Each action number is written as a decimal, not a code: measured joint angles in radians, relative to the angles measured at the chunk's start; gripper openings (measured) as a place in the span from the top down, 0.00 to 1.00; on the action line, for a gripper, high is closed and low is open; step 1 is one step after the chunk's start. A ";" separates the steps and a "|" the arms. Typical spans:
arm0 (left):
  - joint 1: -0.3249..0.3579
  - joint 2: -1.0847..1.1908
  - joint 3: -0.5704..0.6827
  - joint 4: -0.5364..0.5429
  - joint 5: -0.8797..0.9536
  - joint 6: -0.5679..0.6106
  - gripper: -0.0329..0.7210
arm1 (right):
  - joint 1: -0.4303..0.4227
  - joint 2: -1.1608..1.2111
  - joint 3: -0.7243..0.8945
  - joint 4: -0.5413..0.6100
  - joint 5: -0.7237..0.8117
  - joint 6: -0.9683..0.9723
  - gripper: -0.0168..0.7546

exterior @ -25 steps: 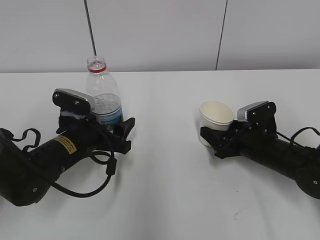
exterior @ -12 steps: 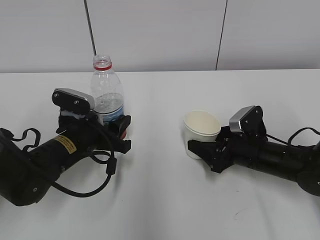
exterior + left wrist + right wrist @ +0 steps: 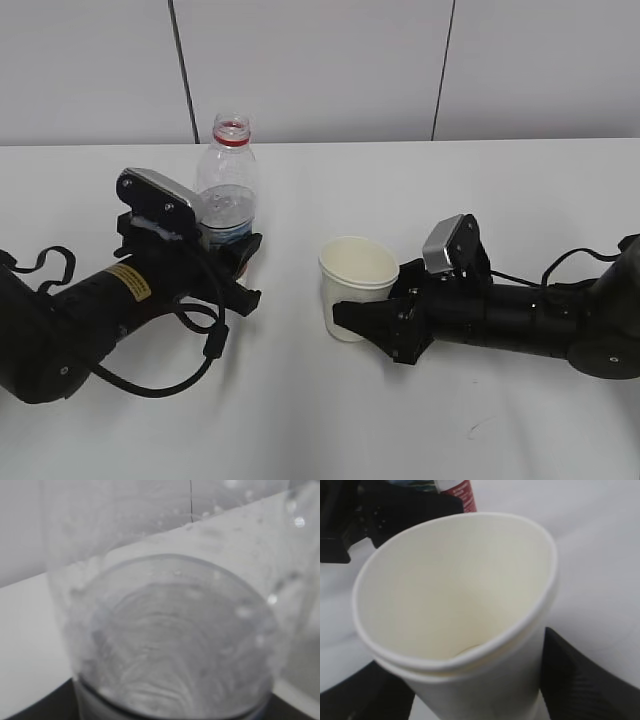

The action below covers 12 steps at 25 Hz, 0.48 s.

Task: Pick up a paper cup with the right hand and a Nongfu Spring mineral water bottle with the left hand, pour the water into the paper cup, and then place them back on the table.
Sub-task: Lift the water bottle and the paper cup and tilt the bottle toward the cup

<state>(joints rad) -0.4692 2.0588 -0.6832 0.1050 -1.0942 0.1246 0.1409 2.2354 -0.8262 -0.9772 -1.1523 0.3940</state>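
The clear water bottle [image 3: 229, 185], cap off, red neck ring showing, stands upright in my left gripper [image 3: 232, 262], which is shut on its lower body. In the left wrist view the bottle [image 3: 170, 630] fills the frame; the fingertips show dark at the bottom corners. The cream paper cup [image 3: 356, 286] is held in my right gripper [image 3: 365, 322], shut on its lower wall, near the middle of the white table [image 3: 330, 420]. In the right wrist view the empty cup [image 3: 460, 605] sits between the two black fingers [image 3: 575, 675], its rim squeezed slightly oval.
The left arm with the yellow sticker [image 3: 128, 283] and looped cables lies across the table's left. The right arm [image 3: 530, 320] stretches from the right edge. A small dark scuff [image 3: 472, 430] marks the front of the table. A white panelled wall is behind.
My right gripper has carried the cup leftward and nearer the front, toward the table's middle. My left gripper has tipped the bottle's top slightly right.
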 joint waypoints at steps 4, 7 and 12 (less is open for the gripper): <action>0.000 -0.063 0.000 -0.008 0.086 0.161 0.51 | 0.030 0.000 0.000 -0.016 0.000 0.007 0.31; 0.000 -0.100 0.001 -0.014 0.123 0.239 0.51 | 0.034 -0.021 0.000 -0.044 0.002 0.030 0.31; 0.000 -0.145 0.001 -0.018 0.179 0.347 0.51 | 0.036 -0.090 0.000 -0.062 0.002 0.053 0.31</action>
<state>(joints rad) -0.4692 1.9138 -0.6823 0.0870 -0.9152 0.4718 0.1769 2.1452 -0.8262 -1.0391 -1.1505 0.4467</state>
